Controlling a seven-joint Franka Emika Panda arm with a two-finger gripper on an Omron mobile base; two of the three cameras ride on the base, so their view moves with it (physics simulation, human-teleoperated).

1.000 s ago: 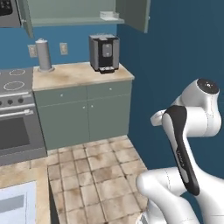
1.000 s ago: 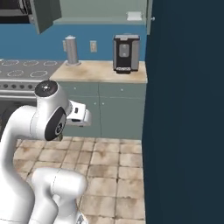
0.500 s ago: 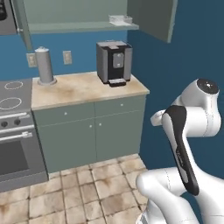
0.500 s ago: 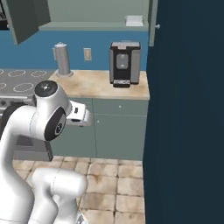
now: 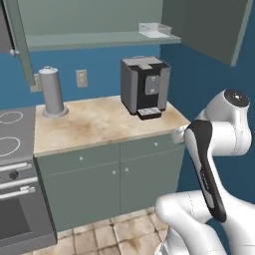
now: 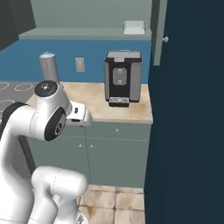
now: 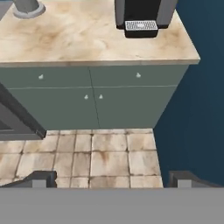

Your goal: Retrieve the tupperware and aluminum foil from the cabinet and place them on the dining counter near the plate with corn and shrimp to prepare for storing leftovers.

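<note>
One clear tupperware (image 5: 154,30) sits on the open cabinet (image 5: 99,39) shelf above the coffee machine (image 5: 144,85), so the empty, wide-open gripper (image 7: 112,177), if it reached upward, could clip that machine.

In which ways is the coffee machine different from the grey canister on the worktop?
The coffee machine is box-shaped with a black front, while the canister is a round, plain grey cylinder. The machine is wider and a little taller than the slim canister. The machine stands at the worktop's right end, under the tupperware; the canister stands at its left end, near the stove. Both stand upright against the blue wall.
</note>
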